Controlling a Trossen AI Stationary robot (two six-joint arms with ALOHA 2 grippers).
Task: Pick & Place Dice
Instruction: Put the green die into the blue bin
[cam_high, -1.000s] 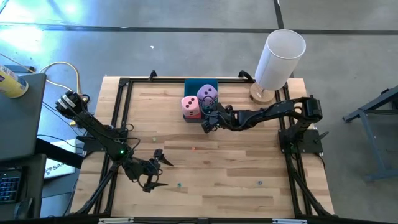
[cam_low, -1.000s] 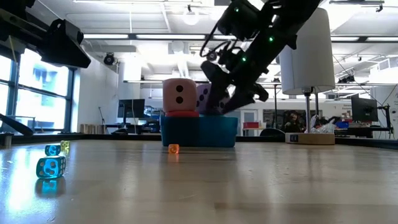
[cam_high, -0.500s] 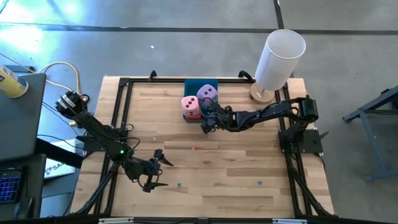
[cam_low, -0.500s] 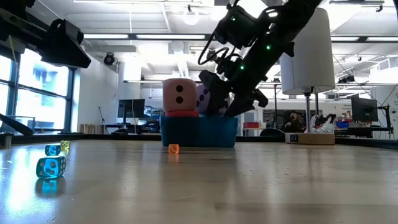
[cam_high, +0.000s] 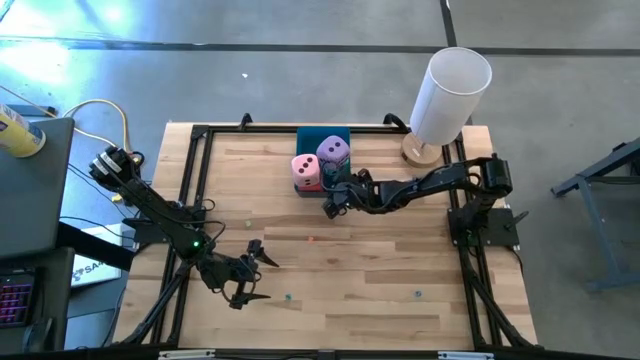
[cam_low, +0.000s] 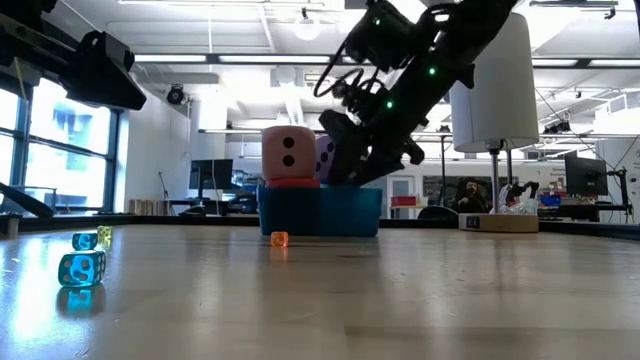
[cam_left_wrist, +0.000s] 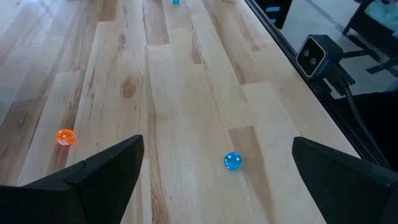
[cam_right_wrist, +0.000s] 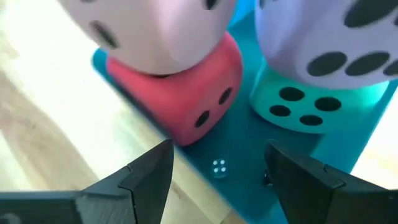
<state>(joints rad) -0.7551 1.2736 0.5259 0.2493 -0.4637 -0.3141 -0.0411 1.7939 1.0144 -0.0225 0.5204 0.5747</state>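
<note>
Four big dice stand stacked in two pairs in the blue tray (cam_high: 322, 135) at the table's far edge. The pink die (cam_right_wrist: 155, 31) sits on the red die (cam_right_wrist: 186, 93). The lilac die (cam_right_wrist: 323, 37) sits on the teal die (cam_right_wrist: 298, 106). My right gripper (cam_high: 333, 198) hovers open just in front of the tray, its fingers pointing at the two lower dice without touching them. A tiny pale die (cam_right_wrist: 218, 166) lies on the tray floor (cam_right_wrist: 249, 146) ahead of the fingers. My left gripper (cam_high: 250, 272) waits open near the table's near-left part.
Small dice lie scattered on the wood: an orange one (cam_left_wrist: 64, 137), a blue one (cam_left_wrist: 232, 161), and cyan (cam_low: 80, 270) and yellow (cam_low: 103, 237) ones. A tall white cylinder (cam_high: 450, 85) on a wooden base stands at the far right corner. Black frame rails edge the table.
My right gripper has shifted a little closer to the stacked dice in the tray and has stayed open. The dice and the left arm have kept still.
</note>
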